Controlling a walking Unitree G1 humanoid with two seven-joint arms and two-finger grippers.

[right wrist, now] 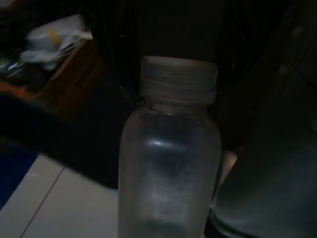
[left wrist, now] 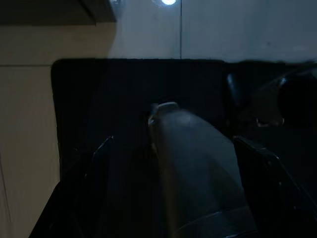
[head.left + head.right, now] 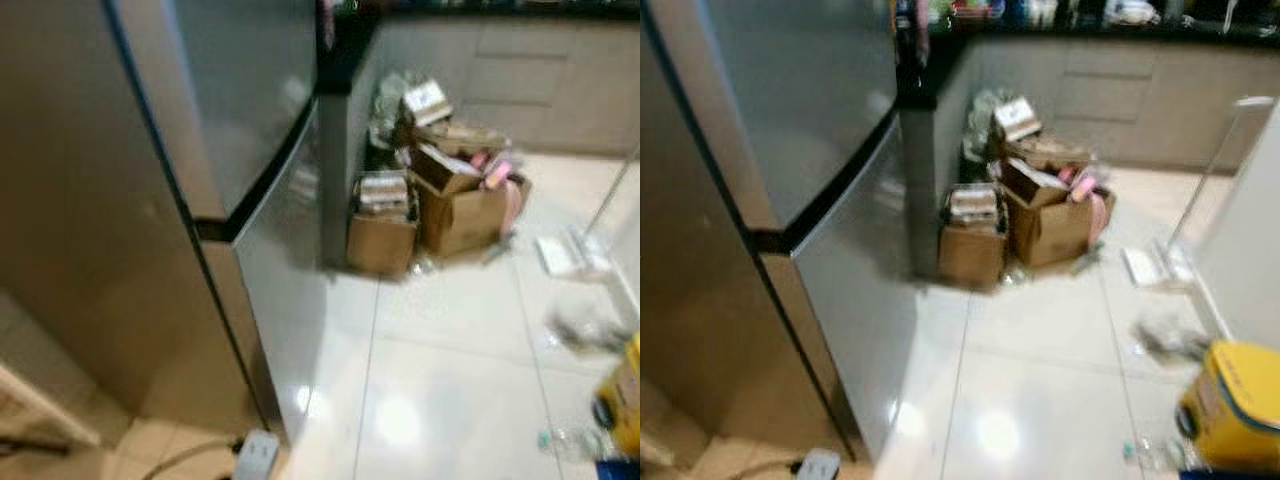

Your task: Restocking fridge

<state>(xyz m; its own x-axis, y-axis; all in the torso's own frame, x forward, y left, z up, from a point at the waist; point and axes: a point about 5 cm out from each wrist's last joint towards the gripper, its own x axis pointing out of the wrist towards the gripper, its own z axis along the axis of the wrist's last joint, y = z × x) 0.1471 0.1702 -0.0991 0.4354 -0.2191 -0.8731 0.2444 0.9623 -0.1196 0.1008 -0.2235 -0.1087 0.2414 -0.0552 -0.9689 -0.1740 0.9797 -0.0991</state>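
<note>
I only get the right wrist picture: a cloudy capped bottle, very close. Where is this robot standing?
Observer: In front of a steel fridge; both its doors are shut.
Visitor: Anything lying around?
Observer: Yes, open cardboard boxes, piled just past the fridge.
Visitor: And the other arm's camera?
Observer: Very dark; a grey rounded thing sits close to it, too dim to name.
</note>
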